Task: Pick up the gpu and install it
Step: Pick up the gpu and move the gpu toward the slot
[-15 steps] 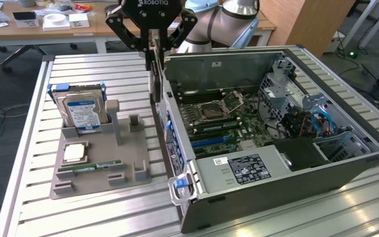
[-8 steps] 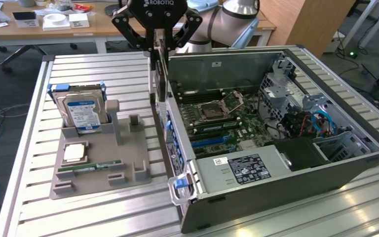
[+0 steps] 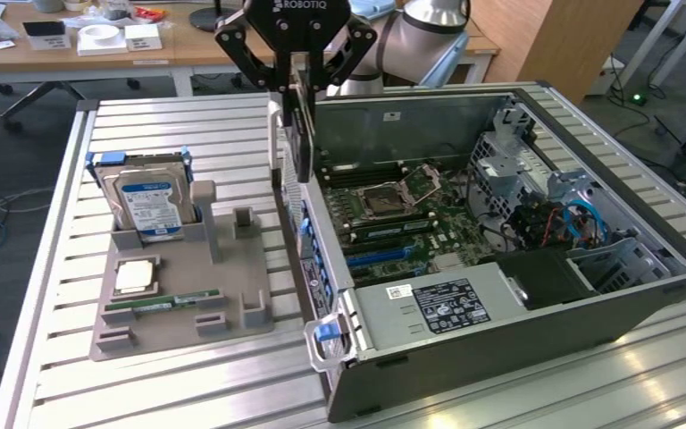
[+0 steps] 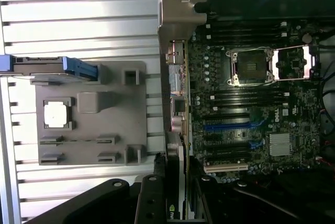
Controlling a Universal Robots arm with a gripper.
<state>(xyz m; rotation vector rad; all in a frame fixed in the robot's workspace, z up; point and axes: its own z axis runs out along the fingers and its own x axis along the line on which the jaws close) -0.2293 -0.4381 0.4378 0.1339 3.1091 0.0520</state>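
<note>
The gpu [image 3: 304, 143] is a thin dark card that hangs on edge from my gripper [image 3: 299, 89], which is shut on its upper part. It hovers over the rear wall of the open computer case [image 3: 498, 313], at the case's side towards the exterior view's left. Its lower end is level with the case rim, above the motherboard [image 3: 403, 214]. In the wrist view the gpu [image 4: 180, 205] shows edge-on between my black fingers [image 4: 157, 182], with my gripper [image 4: 179, 182] over the case's rear edge. The motherboard's slots [image 4: 225, 127] lie just beside it.
A grey holder tray [image 3: 182, 295] lies on the slatted table beside the case. It carries a blue-labelled hard drive [image 3: 146, 201] standing upright, a CPU [image 3: 135, 277] and a green RAM stick [image 3: 158, 306]. The power supply [image 3: 439, 308] fills the case's near end. Desks stand behind.
</note>
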